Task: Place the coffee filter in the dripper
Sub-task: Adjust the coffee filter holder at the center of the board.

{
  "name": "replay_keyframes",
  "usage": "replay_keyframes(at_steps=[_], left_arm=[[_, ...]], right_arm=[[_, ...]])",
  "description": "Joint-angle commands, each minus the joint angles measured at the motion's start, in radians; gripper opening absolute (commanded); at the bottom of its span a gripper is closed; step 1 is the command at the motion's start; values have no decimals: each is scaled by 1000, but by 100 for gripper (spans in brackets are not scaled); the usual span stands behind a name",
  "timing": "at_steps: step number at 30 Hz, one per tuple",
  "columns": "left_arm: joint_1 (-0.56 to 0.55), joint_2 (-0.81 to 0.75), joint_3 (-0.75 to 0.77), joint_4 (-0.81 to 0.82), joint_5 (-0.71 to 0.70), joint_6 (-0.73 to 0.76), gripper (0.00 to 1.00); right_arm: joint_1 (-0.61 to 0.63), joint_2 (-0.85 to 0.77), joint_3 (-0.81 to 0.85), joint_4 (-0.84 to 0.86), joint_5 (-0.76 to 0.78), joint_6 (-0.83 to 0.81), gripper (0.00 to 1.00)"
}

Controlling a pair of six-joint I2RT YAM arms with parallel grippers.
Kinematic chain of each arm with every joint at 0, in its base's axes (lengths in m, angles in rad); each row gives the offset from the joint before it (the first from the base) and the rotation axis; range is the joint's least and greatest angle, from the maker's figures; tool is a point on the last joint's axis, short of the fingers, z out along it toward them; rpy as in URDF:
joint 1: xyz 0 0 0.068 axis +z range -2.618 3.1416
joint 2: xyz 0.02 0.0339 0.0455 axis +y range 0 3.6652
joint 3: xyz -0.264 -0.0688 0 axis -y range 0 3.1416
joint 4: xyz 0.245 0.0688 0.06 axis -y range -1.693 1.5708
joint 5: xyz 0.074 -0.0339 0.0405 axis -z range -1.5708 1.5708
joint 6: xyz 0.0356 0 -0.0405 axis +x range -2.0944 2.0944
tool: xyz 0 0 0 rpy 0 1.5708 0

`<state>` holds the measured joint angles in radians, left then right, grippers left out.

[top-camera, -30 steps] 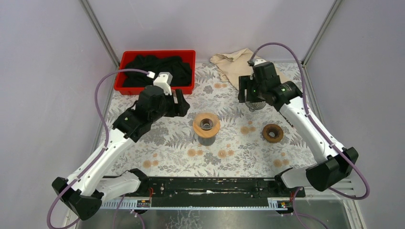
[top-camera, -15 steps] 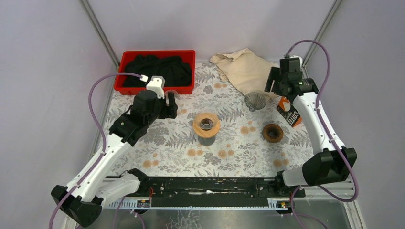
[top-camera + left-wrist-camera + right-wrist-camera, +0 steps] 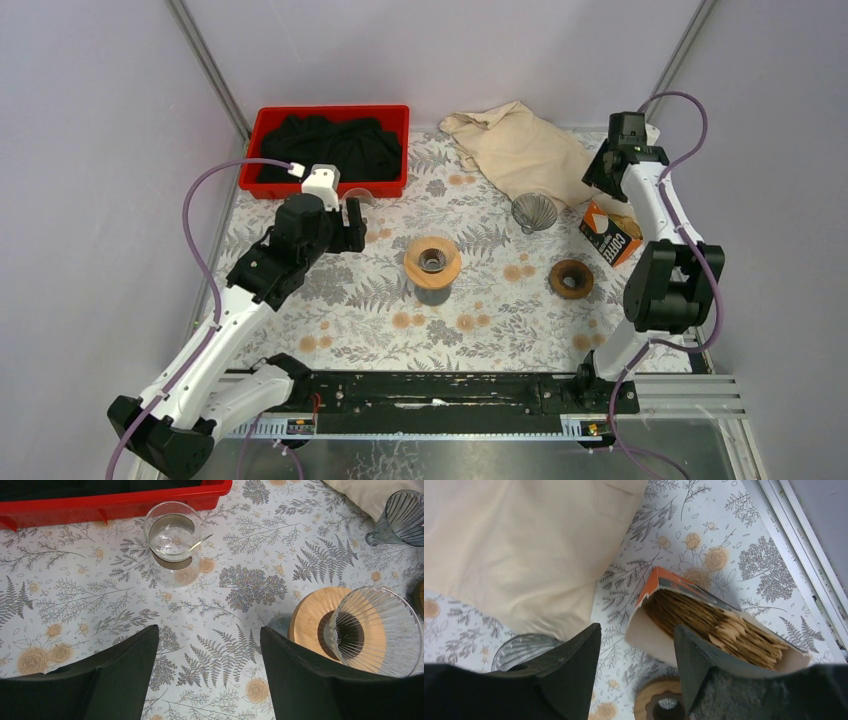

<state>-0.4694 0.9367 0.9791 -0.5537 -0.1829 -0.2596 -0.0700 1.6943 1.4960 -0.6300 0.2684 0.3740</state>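
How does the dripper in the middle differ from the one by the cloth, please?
The middle dripper is clear glass; the dripper by the cloth is smoky grey. The middle dripper sits on a wooden ring; the other rests directly on the table, near the cloth. Both are ribbed glass cones, and both are empty.

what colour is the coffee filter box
The coffee filter box is orange with a dark label, clearest in the top external view.

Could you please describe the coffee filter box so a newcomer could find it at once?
Go to the table's right edge, beside the beige cloth. The box lies there open, brown filters showing; it alone is orange and lettered COFFEE.
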Motion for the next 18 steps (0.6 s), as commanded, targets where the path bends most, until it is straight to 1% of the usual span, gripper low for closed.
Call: replay_keyframes(at_steps=[1,5,10,13,18], left_arm=[[12,-10,-11,67,9,16,82],[18,-9,-14,69,13,16,82],[27,-4,-14,70,23,15,82],[31,-1,-15,72,34,14,82],[35,5,-14,73,41,14,82]], right_arm=[[-19,56,68,51,-10,37,61],[-32,110,85,47,-34,43,56],[-36,137,83,41,-52,37,49],[-36,141,84,31,-58,24,40],[-36,121,68,-2,-80,-15,20]])
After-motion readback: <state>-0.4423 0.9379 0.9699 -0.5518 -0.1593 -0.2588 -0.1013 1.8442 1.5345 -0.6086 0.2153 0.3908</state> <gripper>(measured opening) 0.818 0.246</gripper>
